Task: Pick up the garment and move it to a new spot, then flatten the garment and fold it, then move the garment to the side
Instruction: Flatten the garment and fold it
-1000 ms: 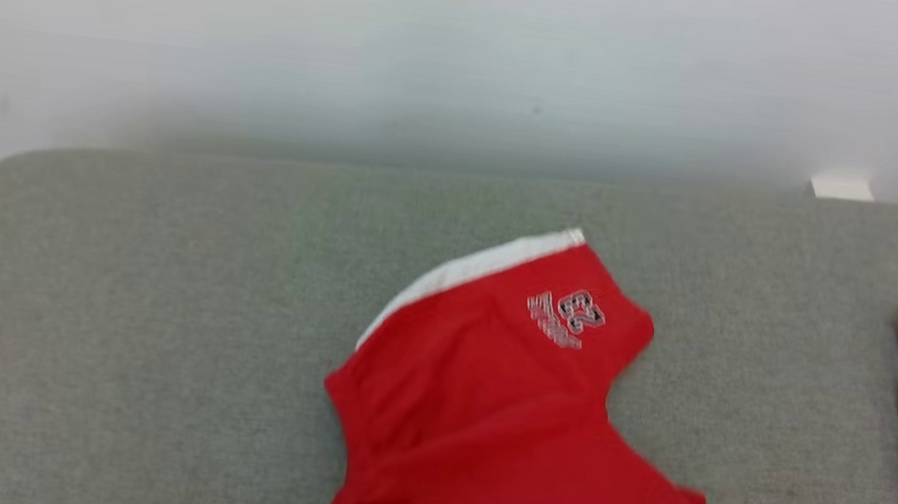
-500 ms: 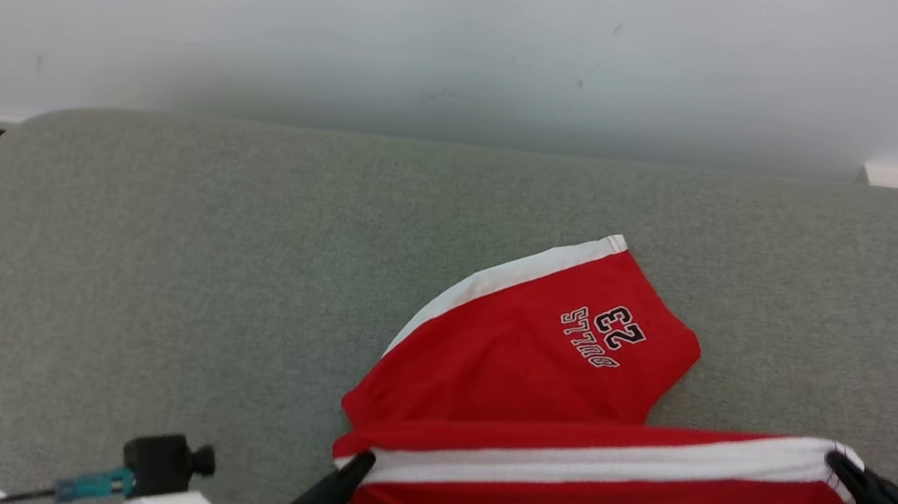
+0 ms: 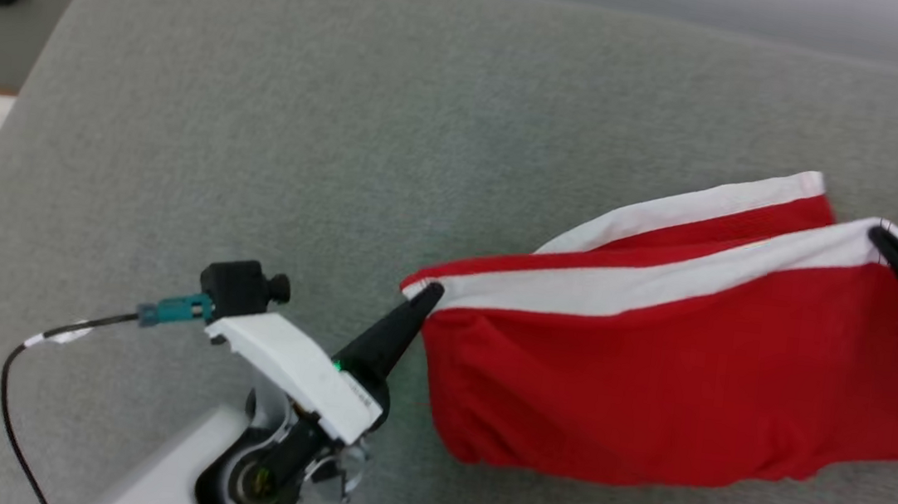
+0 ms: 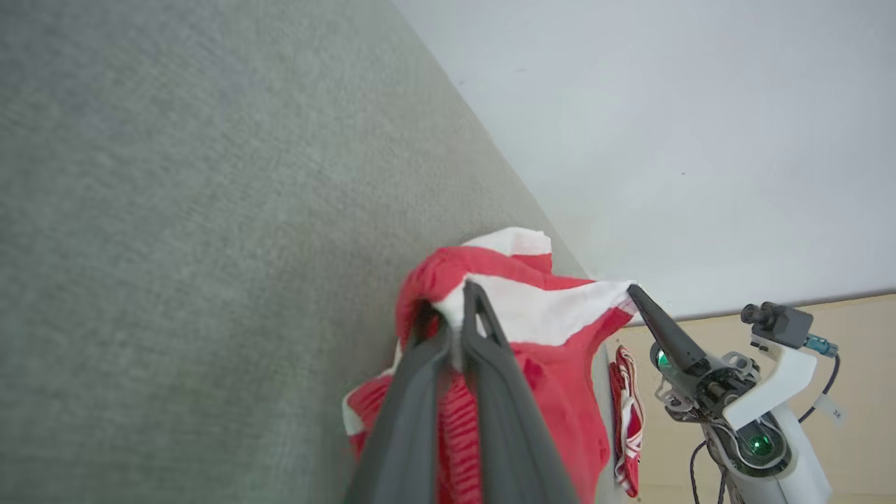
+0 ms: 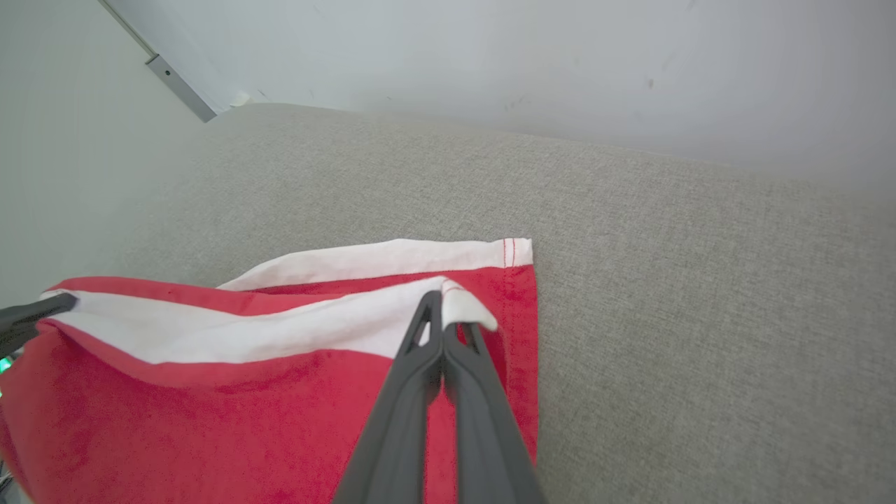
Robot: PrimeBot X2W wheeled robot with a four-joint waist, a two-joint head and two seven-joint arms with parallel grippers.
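Across most of the head view spreads a grey fabric-covered surface [image 3: 265, 99], the bed on which the work is done; a pale wall [image 5: 560, 56] rises behind its far edge at the top of the right wrist view, and tan floor [image 4: 861, 392] shows at the lower right of the left wrist view. At right of centre, the red garment [image 3: 670, 375] rests partly on this surface, its upper layer lifted and stretched between the two arms. At mid-frame the left gripper [image 3: 428, 290] is pinched closed on the left corner of the white band [image 3: 647, 277]; at the right edge the right gripper [image 3: 877, 233] is clamped likewise on the opposite corner. Gripping both ends of one hem draws that edge taut and straight, which probably serves the fold: the held edge lies just short of the far white hem [image 3: 696, 207], so the layers appear nearly aligned. A second red-and-white garment [image 4: 626, 413] lies beyond, at the lower right of the left wrist view.
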